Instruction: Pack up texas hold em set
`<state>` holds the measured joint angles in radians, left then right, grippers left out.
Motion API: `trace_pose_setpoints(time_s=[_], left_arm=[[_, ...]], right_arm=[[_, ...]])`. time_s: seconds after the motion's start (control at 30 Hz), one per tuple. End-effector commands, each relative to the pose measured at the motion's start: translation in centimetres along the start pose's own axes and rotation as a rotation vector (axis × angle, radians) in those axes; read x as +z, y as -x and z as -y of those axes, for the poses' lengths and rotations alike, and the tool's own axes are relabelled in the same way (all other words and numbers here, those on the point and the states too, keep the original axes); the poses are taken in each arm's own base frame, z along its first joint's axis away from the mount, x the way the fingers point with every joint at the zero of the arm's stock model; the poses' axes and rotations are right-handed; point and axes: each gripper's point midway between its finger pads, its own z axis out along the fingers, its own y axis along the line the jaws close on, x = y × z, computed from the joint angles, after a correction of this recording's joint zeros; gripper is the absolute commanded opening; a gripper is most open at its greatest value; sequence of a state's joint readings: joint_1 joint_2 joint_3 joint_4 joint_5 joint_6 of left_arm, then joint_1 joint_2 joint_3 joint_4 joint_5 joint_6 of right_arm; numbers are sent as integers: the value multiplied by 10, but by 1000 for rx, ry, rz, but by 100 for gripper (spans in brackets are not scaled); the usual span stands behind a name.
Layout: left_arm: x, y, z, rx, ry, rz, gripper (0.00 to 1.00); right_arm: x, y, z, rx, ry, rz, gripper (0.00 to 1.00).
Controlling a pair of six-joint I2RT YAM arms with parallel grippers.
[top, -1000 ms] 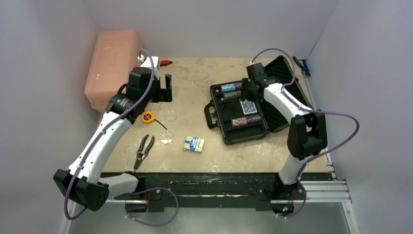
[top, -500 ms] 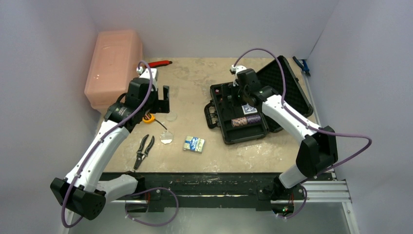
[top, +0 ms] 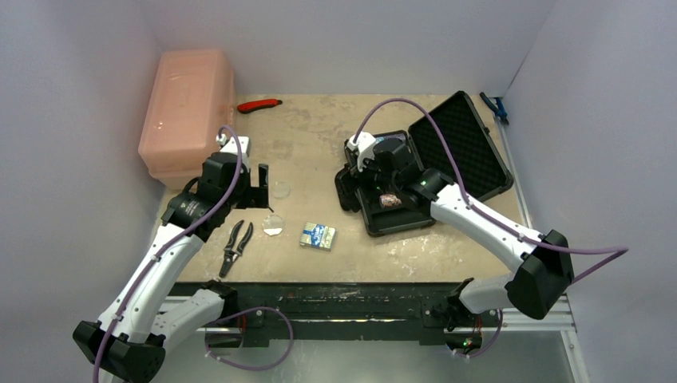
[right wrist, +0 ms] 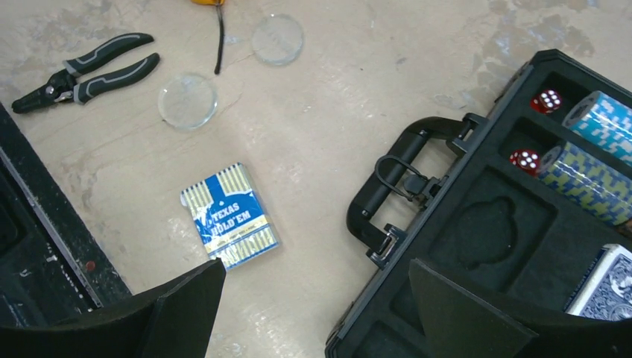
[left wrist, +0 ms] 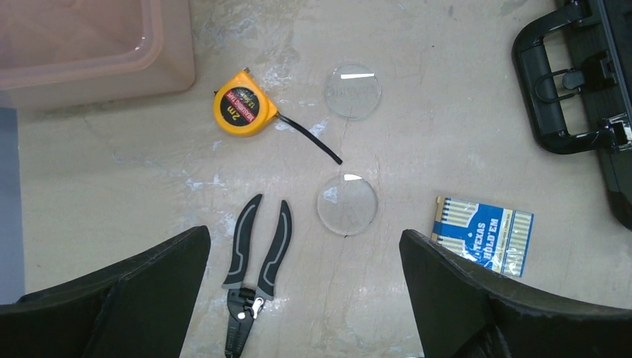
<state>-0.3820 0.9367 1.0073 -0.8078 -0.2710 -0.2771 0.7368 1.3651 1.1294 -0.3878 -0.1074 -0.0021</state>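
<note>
The black briefcase (top: 405, 217) lies open at the right, its lid (top: 467, 148) laid back. In the right wrist view its foam (right wrist: 495, 231) holds two red dice (right wrist: 546, 101), chip rows (right wrist: 589, 183) and a blue-backed deck (right wrist: 607, 287). The other deck (top: 318, 236) lies loose on the table left of the case. Two pale round discs (top: 281, 190) (top: 274, 224) lie further left. My left gripper (top: 257, 189) hangs open and empty above the discs (left wrist: 347, 204). My right gripper (top: 361, 179) hangs open and empty over the case's handle (right wrist: 395, 190), with the loose deck (right wrist: 229, 215) to its left.
Black-handled pliers (top: 235, 247) lie near the front left. A yellow tape measure (left wrist: 242, 112) lies beside the far disc. The big pink bin (top: 188, 104) stands at the back left. A red tool (top: 259, 104) lies at the back, and a blue one (top: 495, 106) at the back right.
My left arm has drawn back toward the near edge, over the discs. My right arm has swung left and nearer, from the case's back to its handle side. The left stayed open; the right opened wider.
</note>
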Motion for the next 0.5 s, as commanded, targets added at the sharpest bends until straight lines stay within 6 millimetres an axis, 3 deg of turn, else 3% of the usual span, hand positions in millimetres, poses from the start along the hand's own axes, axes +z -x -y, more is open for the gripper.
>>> trace_pose_setpoints(time_s=[0.0,0.27,0.47], left_arm=[[0,7,-3,6,22,30,100],[-6,12,-23,2,122,68,100],[-23,20,-48,-64,239,155,100]], right_arm=[[8,9,-18,-53,71,21,99],[29,-3,-57,-136,184,-14,97],[53,-18,-84,-213,248,-64,95]])
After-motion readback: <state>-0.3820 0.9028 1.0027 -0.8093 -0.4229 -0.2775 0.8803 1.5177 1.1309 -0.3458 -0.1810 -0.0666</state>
